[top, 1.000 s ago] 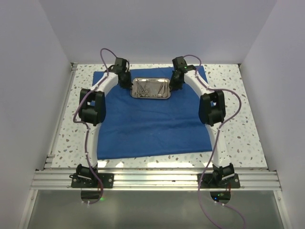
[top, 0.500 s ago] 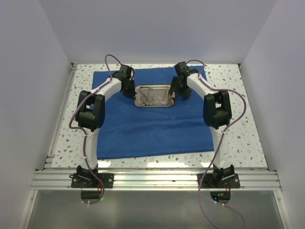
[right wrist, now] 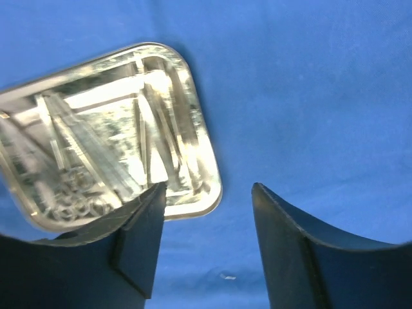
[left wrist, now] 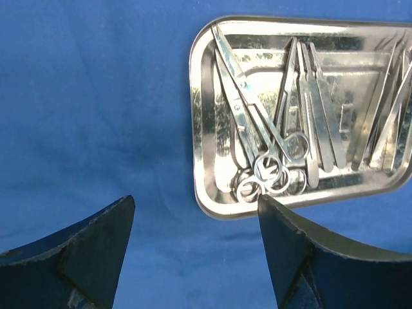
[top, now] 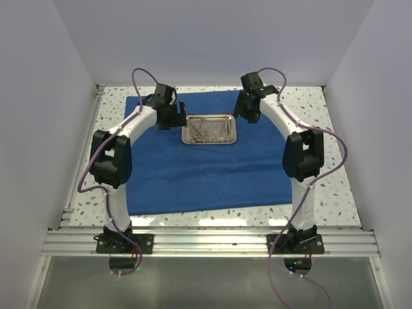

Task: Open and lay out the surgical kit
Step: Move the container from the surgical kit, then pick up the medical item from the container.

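Note:
The surgical kit lies unfolded: a royal-blue cloth (top: 206, 174) spread flat, with a shiny steel tray (top: 208, 129) on its far half. Inside the tray (left wrist: 201, 116) lie silver scissors (left wrist: 254, 119), forceps and tweezers (left wrist: 320, 109). My left gripper (top: 175, 118) hovers just left of the tray, open, nothing between its fingers (left wrist: 103, 244). My right gripper (top: 248, 111) hovers off the tray's right far corner, also open and empty; in its wrist view the tray (right wrist: 209, 187) sits up and to the left of the gripper (right wrist: 206, 193).
The cloth rests on a speckled tabletop (top: 322, 187) enclosed by white walls. An aluminium rail (top: 206, 241) with both arm bases runs along the near edge. Purple cables (top: 335, 161) loop beside each arm.
Both grippers let go of the tray and opened. The tray now sits a little nearer and further right on the cloth. Both arms backed outward from it.

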Action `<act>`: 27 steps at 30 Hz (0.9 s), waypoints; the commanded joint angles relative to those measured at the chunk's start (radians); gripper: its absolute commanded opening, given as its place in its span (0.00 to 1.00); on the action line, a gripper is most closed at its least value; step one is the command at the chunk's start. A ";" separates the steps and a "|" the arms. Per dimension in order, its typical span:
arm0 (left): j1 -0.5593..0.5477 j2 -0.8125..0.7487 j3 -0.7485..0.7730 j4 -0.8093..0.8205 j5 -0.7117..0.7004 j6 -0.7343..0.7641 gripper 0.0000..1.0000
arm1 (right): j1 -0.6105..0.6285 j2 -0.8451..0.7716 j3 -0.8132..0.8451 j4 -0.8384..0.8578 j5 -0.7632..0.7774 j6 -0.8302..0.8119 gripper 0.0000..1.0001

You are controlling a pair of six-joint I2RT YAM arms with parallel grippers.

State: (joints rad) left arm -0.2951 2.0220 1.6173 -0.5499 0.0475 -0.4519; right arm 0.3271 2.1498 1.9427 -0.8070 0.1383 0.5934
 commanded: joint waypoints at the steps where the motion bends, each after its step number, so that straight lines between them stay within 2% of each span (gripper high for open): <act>1: -0.004 -0.089 -0.043 0.005 -0.020 0.019 0.81 | 0.024 -0.039 0.025 -0.012 -0.017 0.003 0.58; 14: -0.003 -0.178 -0.169 0.028 -0.009 0.007 0.78 | 0.082 0.090 0.070 -0.057 -0.005 -0.012 0.46; 19: -0.003 -0.204 -0.194 0.030 -0.011 0.013 0.78 | 0.089 0.128 0.053 -0.044 -0.005 -0.006 0.43; 27: -0.003 -0.218 -0.198 0.030 0.012 0.016 0.77 | 0.116 0.203 0.067 -0.043 0.023 -0.018 0.32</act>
State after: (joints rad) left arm -0.2951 1.8469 1.4170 -0.5430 0.0456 -0.4519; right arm 0.4232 2.3337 1.9793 -0.8421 0.1356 0.5907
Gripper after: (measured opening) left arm 0.775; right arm 0.330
